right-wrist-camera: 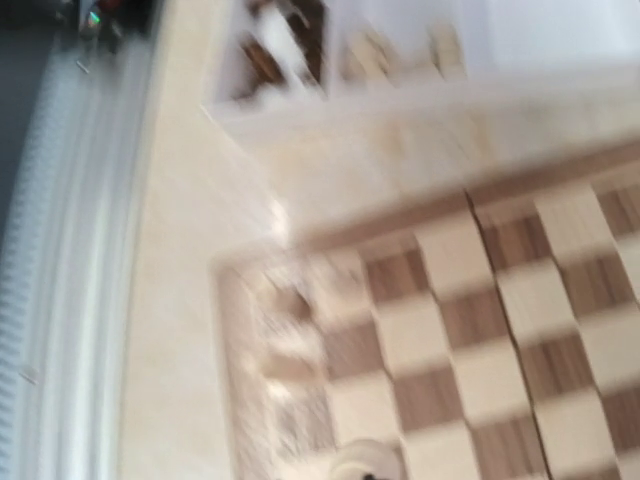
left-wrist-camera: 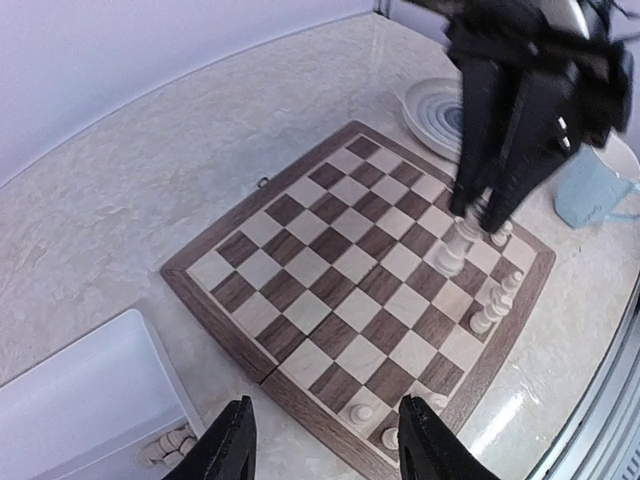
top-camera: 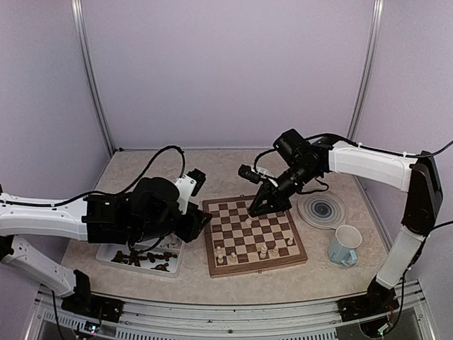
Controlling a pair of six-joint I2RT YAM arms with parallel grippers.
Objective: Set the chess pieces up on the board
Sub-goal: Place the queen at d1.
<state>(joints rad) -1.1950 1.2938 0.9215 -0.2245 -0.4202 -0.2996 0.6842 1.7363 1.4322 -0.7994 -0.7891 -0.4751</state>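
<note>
left claw [left-wrist-camera: 325,445] hangs at the left edge of the board [top-camera: 244,237], fingers spread wide with nothing between them. under its arm a white tray [top-camera: 105,255] holds dark chessmen [top-camera: 145,257]. several pale chessmen [top-camera: 263,249] stand in the board's near rows. right claw [top-camera: 259,207] is pinched on the head of a pale piece [left-wrist-camera: 452,248] over the far half; whether its base touches the square i cannot tell.

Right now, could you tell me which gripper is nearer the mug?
Right. The right gripper is over the board toward the mug; the left gripper is at its opposite edge.
</note>
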